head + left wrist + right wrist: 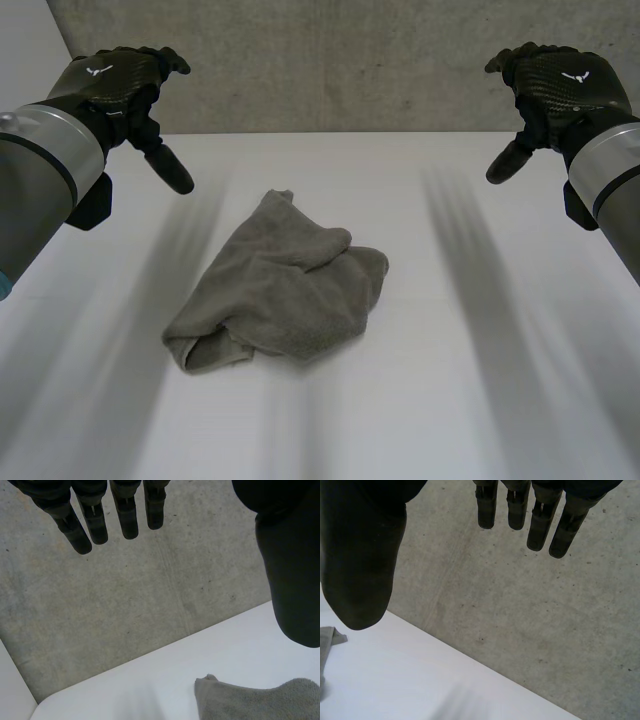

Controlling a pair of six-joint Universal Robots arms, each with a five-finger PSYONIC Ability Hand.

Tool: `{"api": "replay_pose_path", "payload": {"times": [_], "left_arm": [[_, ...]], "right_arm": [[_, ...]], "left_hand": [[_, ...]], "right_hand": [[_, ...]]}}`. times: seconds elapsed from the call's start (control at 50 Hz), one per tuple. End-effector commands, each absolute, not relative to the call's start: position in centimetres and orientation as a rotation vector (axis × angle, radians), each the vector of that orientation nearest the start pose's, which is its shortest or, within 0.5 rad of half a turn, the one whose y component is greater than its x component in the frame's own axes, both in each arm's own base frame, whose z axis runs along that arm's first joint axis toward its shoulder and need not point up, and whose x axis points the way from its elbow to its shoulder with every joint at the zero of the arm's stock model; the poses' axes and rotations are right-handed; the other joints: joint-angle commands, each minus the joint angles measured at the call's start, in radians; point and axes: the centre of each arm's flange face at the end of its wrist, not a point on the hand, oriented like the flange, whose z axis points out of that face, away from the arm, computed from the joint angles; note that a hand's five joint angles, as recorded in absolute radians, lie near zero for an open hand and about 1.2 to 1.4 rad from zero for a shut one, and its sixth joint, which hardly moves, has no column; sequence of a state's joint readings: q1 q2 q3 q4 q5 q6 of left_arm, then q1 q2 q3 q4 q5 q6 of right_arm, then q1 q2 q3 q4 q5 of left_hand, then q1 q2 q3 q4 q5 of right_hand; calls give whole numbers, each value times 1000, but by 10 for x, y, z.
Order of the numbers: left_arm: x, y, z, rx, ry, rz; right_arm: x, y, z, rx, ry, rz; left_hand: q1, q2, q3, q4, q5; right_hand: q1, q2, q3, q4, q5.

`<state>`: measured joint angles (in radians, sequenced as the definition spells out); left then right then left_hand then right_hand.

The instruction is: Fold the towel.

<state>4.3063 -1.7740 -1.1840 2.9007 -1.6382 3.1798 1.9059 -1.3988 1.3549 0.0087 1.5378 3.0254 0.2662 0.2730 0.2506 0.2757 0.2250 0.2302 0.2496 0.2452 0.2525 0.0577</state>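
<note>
A grey towel (280, 285) lies crumpled in a loose heap on the middle of the white table (450, 400). My left hand (125, 90) hovers high at the far left, well away from the towel, its fingers (95, 522) straight and apart from the thumb (292, 575), holding nothing. My right hand (560, 85) hovers high at the far right, likewise apart from the cloth, fingers (540, 522) straight and thumb (362, 565) spread, empty. A far corner of the towel (260, 700) shows below the left thumb, and a small tip of the towel (329, 640) lies beside the right thumb.
A grey concrete floor shows beyond the table's far edge. The table's rounded far corner (55, 697) lies below my left fingers. White tabletop stretches on all sides of the towel.
</note>
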Motion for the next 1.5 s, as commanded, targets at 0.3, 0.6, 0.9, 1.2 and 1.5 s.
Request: {"api": "replay_pose_path", "payload": {"times": [0.3, 0.6, 0.9, 1.2, 1.5], "left_arm": [[-239, -250, 294, 506, 2522, -2083], [-225, -253, 167, 745, 2483, -1757], [-237, -259, 135, 789, 2540, -1686], [-249, -217, 277, 619, 2297, -2346], [-269, -207, 256, 712, 2541, -2361]], "right_arm": [[251, -256, 268, -906, 2156, -1821], [313, -218, 151, -1059, 2087, -1488], [345, -240, 136, -898, 2088, -1484], [258, -262, 315, -756, 1937, -1794], [265, -322, 277, -933, 2093, -1479]], "left_hand": [[-70, -77, -55, -80, -204], [-47, -54, -31, -56, -180], [825, 818, 841, 816, 692], [1130, 1123, 1146, 1121, 997], [1130, 1123, 1146, 1121, 997]], "right_hand": [[-56, -75, -71, -78, -58], [-56, -75, -71, -78, -58], [1166, 1147, 1151, 1144, 1164], [1166, 1147, 1151, 1144, 1164], [1166, 1147, 1151, 1144, 1164]]}}
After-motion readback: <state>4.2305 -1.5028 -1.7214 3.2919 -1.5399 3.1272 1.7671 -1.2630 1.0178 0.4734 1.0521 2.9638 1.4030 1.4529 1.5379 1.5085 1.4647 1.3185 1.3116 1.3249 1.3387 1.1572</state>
